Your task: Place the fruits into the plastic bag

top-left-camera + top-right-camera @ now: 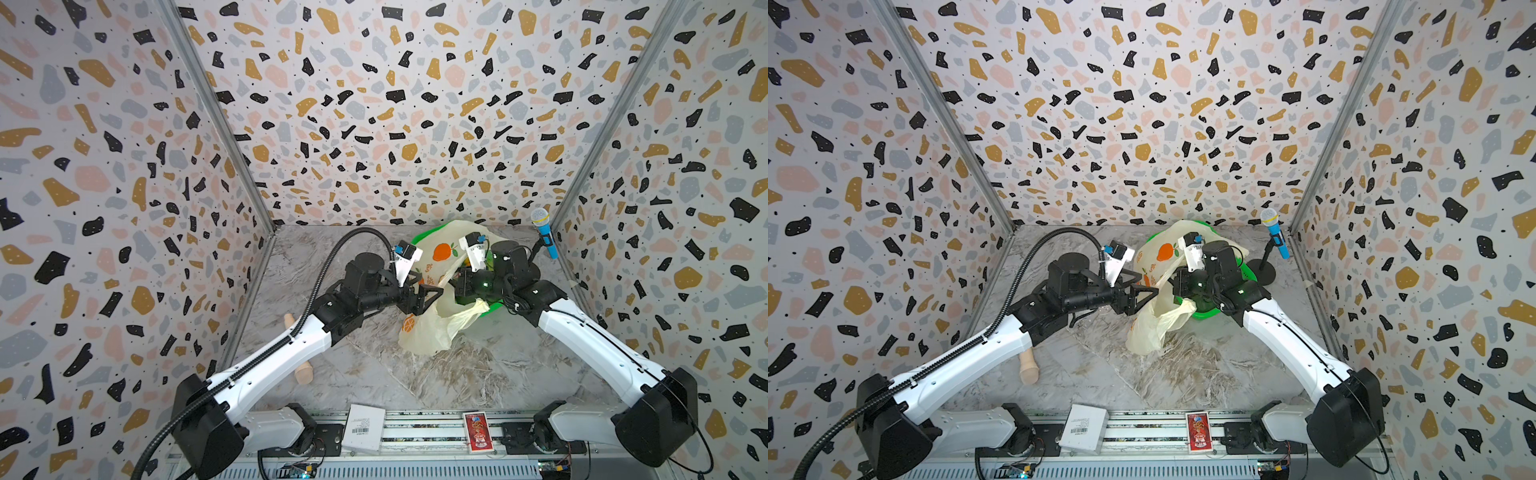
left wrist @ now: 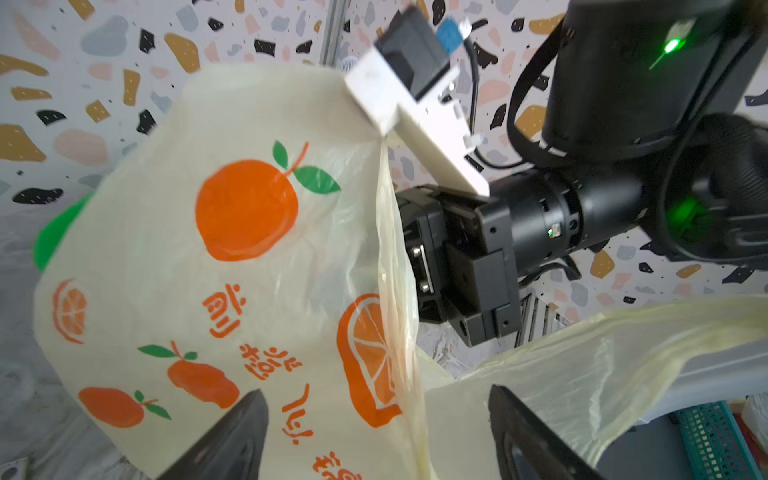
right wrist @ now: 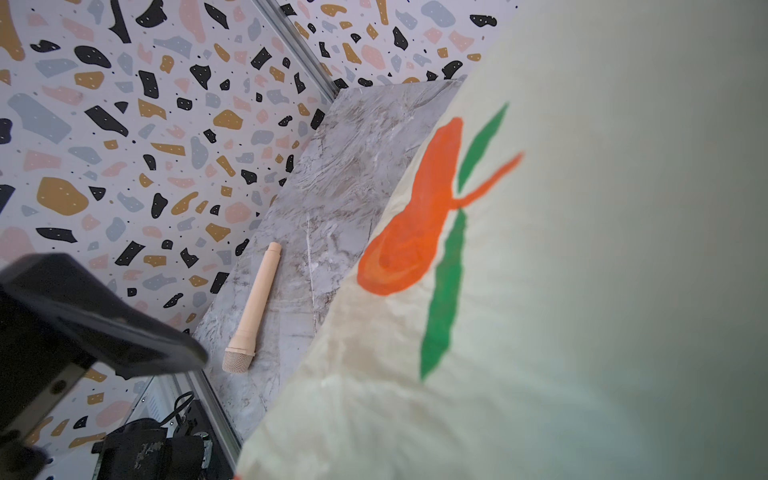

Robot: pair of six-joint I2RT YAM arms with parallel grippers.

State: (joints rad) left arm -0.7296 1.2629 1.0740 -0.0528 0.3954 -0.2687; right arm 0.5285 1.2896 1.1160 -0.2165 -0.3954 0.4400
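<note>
The marble table [image 1: 374,374] carries the plastic bag [image 1: 432,332], which stands raised at its back right, over a green basket [image 2: 54,237]. The right gripper [image 1: 451,284] is closed, apparently pinching the bag's rim. The left gripper [image 2: 376,392] gapes wide beside the bag, gripping nothing.

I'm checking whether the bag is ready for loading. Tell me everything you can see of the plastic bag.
The plastic bag is thin, crinkled, pale yellow translucent film printed with oranges, green leaves and orange characters. It stands raised toward the back, partly covering a green basket, with its lower part slumped on the marble table. The open left pincer straddles a fold of it.
</note>
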